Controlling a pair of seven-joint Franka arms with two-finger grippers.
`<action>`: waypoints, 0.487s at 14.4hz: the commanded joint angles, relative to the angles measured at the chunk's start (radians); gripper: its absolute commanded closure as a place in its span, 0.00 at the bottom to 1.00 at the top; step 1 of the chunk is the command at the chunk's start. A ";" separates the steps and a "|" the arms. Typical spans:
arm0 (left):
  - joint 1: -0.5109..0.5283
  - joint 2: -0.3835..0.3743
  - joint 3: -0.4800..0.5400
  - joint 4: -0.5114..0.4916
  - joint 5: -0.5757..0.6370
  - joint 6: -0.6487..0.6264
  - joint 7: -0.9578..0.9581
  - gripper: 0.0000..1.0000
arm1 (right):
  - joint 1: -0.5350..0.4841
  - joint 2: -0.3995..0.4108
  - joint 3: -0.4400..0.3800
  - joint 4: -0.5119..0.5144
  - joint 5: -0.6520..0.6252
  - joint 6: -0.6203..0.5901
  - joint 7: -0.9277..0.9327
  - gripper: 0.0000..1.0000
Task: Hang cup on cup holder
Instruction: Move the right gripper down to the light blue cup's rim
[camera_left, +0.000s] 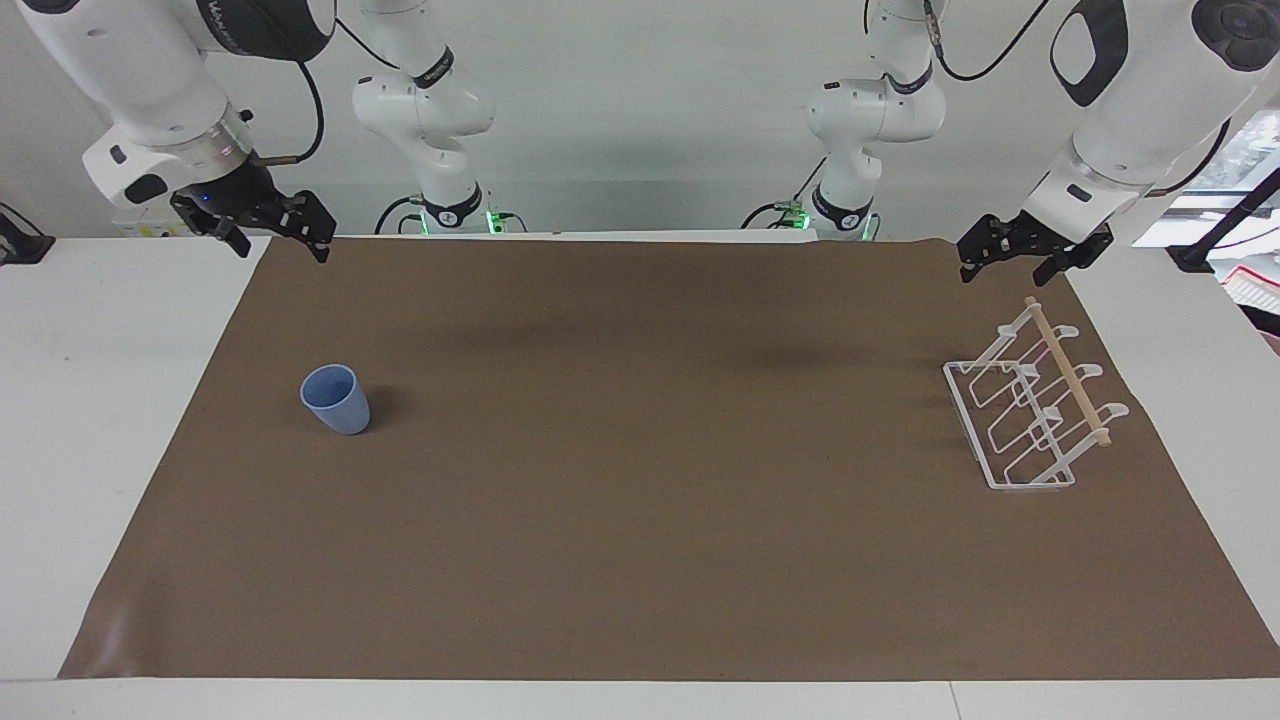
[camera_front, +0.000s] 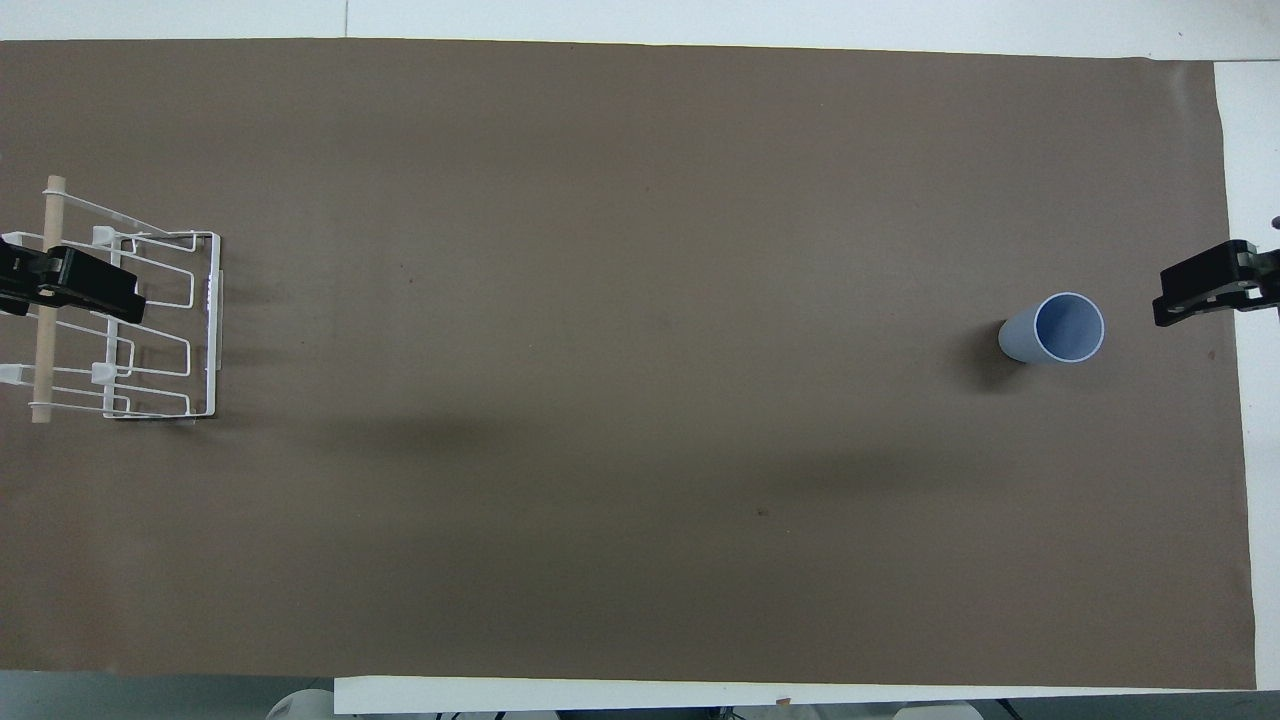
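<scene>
Overhead view: the cup (camera_front: 1055, 329) stands upright, mouth up, on the brown mat (camera_front: 640, 400) at about 3 o'clock, toward the right arm's end of the table. The holder (camera_front: 130, 320) sits at about 9 o'clock, toward the left arm's end, with its wooden rod (camera_front: 45, 300) running across the top of the white wire prongs. Cup and holder are well apart, nearly the whole mat between them. In the facing view the cup (camera_left: 336, 399) shows at about 9 o'clock and the holder (camera_left: 1030, 410) at about 3 o'clock, since the 2 views are half a turn apart. The right gripper (camera_left: 280, 236) hangs in the air over the middle of the mat's edge at the right arm's end, holding nothing; its 2 fingers look spread apart. The left gripper (camera_left: 1010, 262) hangs high above the middle of the holder's rod, not touching it and holding nothing; its fingers also look parted. From above, the left gripper (camera_front: 70, 285) overlaps the holder's rod, and the right gripper (camera_front: 1200, 290) lies just beside the cup.
</scene>
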 joint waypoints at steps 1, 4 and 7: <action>0.010 -0.015 0.013 -0.009 0.016 -0.007 -0.009 0.00 | -0.010 0.005 0.006 0.011 0.010 0.006 -0.010 0.01; 0.022 -0.016 0.014 -0.009 0.016 -0.007 -0.009 0.00 | -0.010 0.002 0.007 0.009 0.011 0.003 -0.010 0.01; 0.022 -0.016 0.014 -0.009 0.016 -0.005 -0.009 0.00 | -0.016 -0.015 0.007 0.003 0.011 -0.005 -0.018 0.01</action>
